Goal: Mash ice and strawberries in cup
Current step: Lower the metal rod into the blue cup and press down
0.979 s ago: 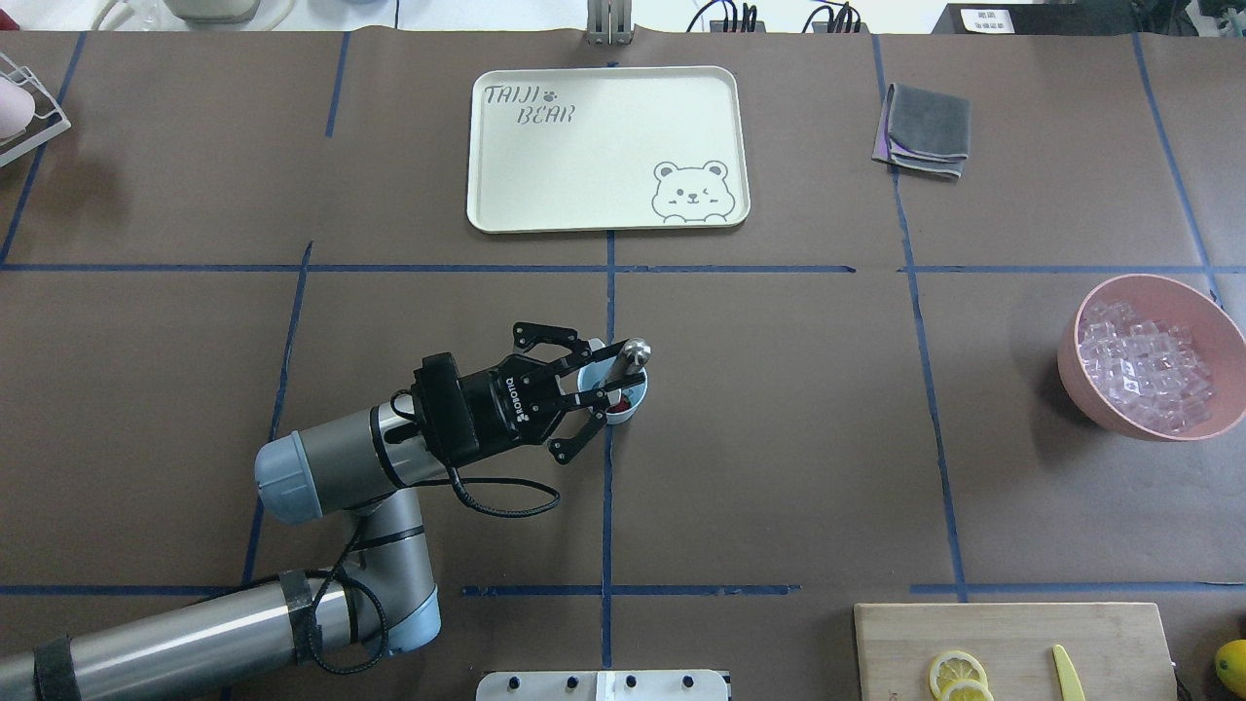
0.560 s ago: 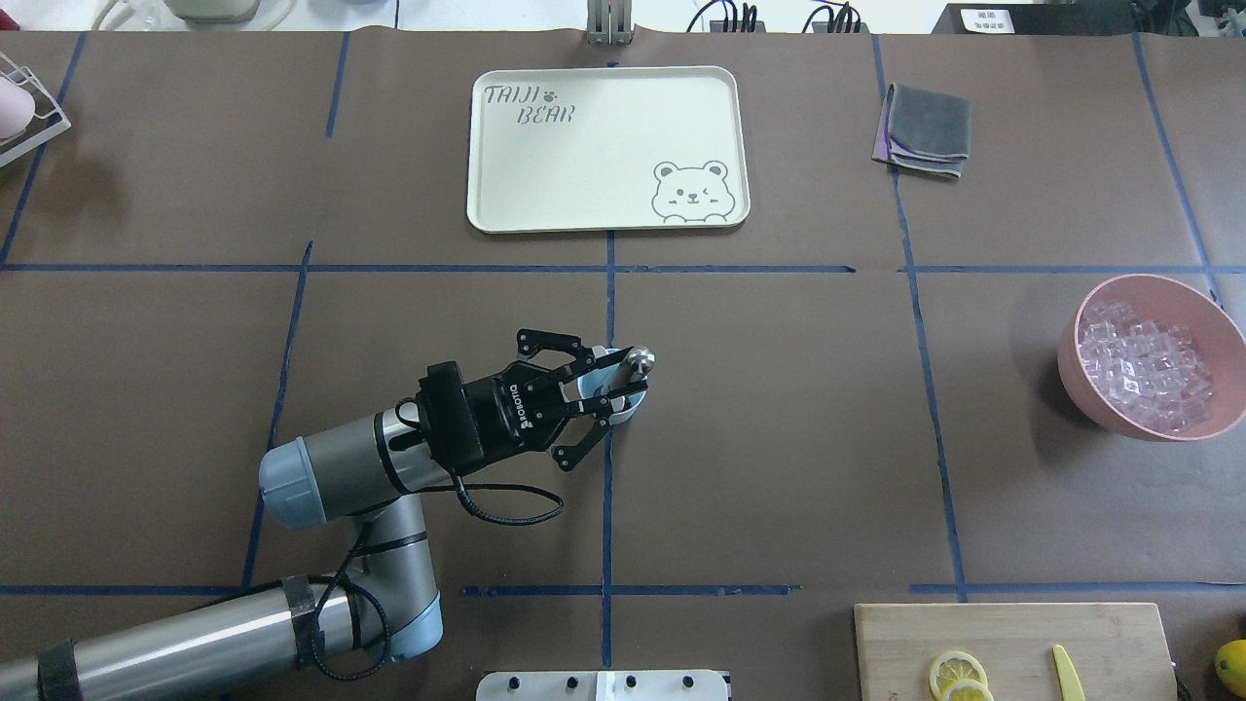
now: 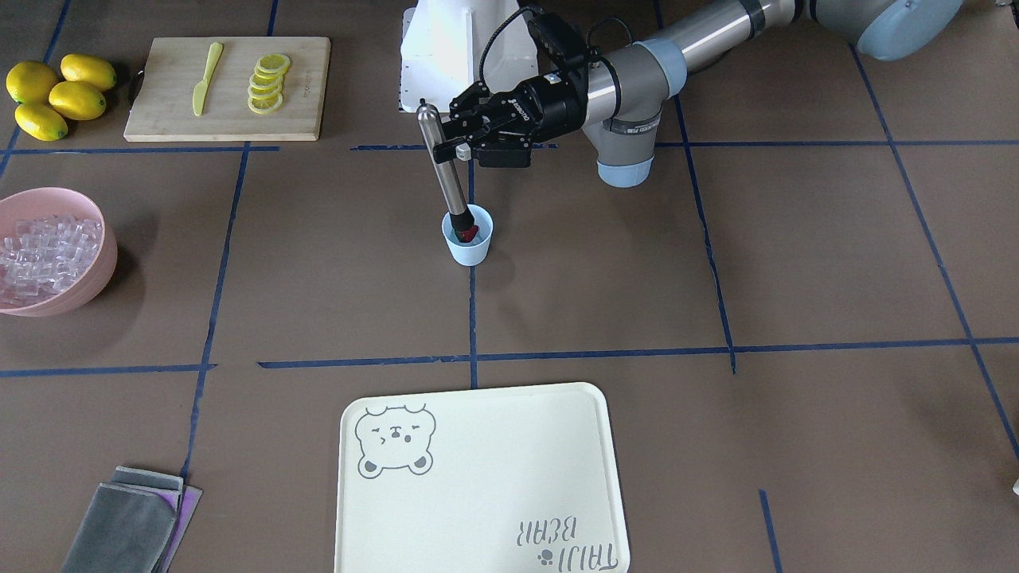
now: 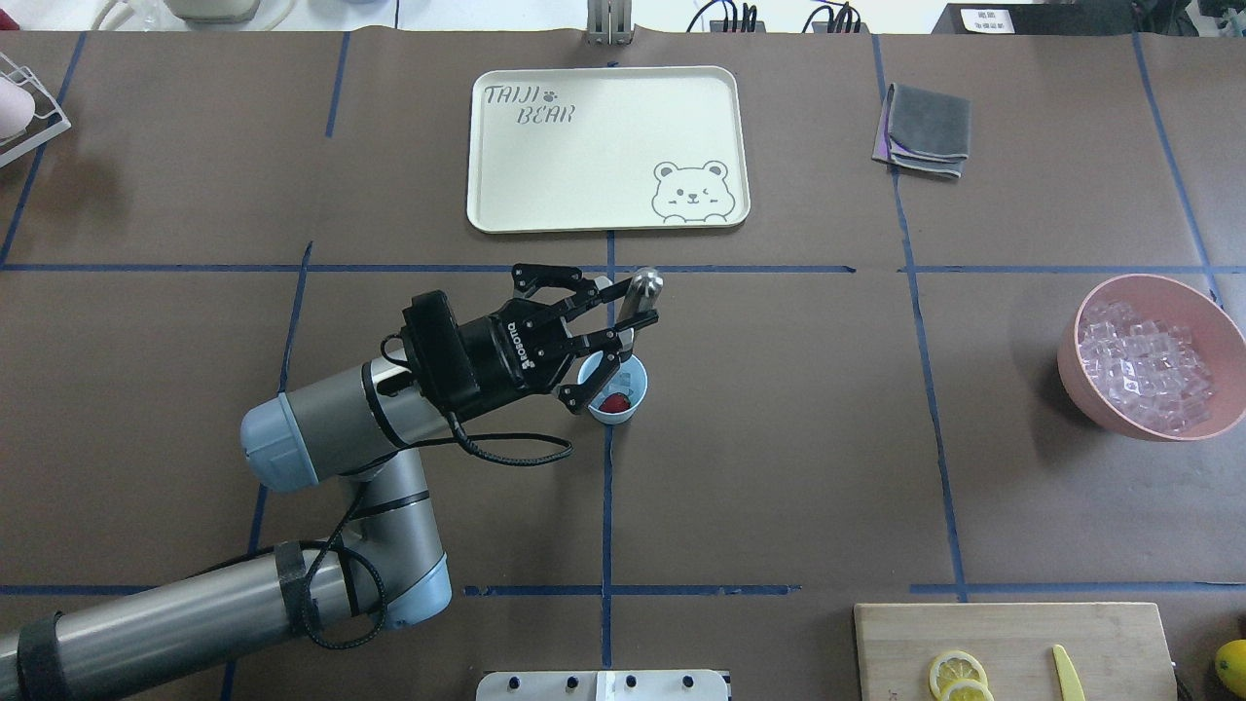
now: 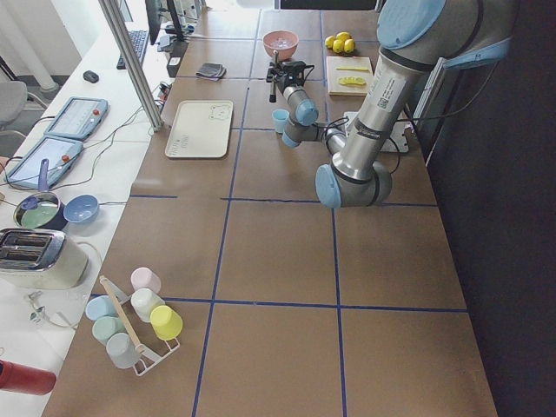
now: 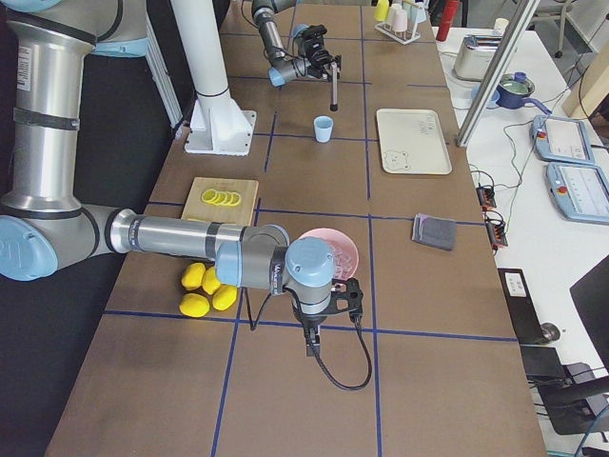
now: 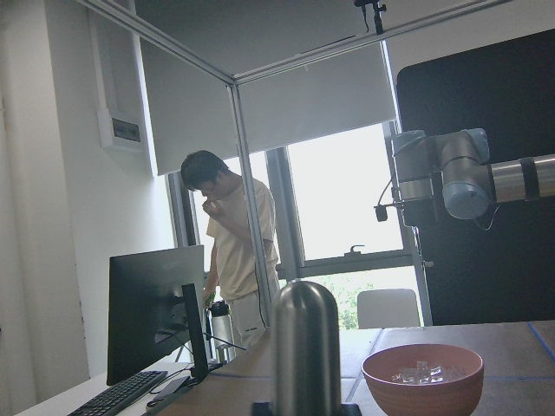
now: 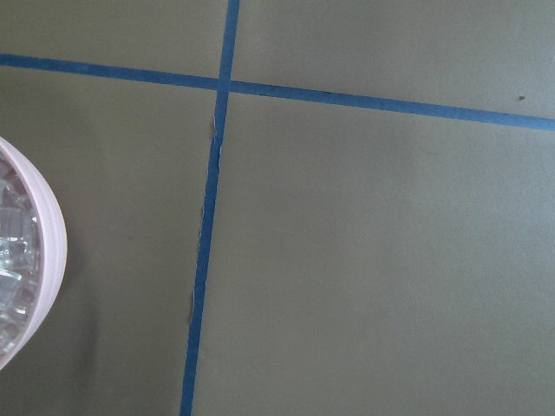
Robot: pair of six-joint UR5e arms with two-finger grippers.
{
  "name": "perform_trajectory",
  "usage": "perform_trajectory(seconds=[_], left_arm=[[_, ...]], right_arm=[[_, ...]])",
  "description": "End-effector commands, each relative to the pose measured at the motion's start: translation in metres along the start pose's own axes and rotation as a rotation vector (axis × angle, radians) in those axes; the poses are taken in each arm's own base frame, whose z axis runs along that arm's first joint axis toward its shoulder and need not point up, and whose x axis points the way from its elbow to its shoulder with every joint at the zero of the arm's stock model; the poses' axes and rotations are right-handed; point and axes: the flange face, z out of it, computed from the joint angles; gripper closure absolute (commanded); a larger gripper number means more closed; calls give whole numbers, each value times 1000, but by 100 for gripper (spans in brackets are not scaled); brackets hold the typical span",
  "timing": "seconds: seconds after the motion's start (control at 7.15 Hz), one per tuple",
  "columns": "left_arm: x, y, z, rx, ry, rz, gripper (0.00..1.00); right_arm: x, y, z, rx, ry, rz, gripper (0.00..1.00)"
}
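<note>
The pale blue cup [image 4: 641, 386] stands near the table's middle and also shows in the front view [image 3: 470, 250]. A red strawberry [image 4: 612, 402] lies inside it [image 3: 470, 232]. I cannot make out ice in the cup; clear ice cubes [image 4: 1147, 365] fill the pink bowl [image 4: 1082, 378]. My left gripper [image 4: 631, 313] is shut on a steel muddler [image 3: 446, 167], tilted, with its lower end above the cup. The muddler's rounded top shows in the left wrist view [image 7: 306, 347]. My right gripper [image 6: 309, 345] hangs low beside the pink bowl; it is open.
A cream bear tray [image 4: 604, 146] lies beyond the cup. A folded grey cloth [image 4: 930, 129] lies at the far right. A cutting board [image 4: 1012, 647] with lemon slices and a yellow knife sits at the near right, with whole lemons [image 3: 52, 91] beside it.
My left gripper has lifted and moved toward the tray with the muddler. The muddler has risen out of the cup's depth, and the strawberry now shows from overhead.
</note>
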Motion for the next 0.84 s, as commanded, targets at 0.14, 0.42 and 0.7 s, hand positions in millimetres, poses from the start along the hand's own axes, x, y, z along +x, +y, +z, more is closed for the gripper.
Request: perform_trajectory(seconds=[0.14, 0.42, 0.7], left_arm=[[-11, -69, 28, -301, -77, 57, 100], [-27, -77, 33, -546, -132, 110, 100], [-51, -72, 28, -790, -112, 225, 100]], right_arm=[[0, 0, 0, 0, 0, 3, 1], [0, 1, 1, -1, 0, 4, 1], [1, 2, 1, -3, -1, 5, 1]])
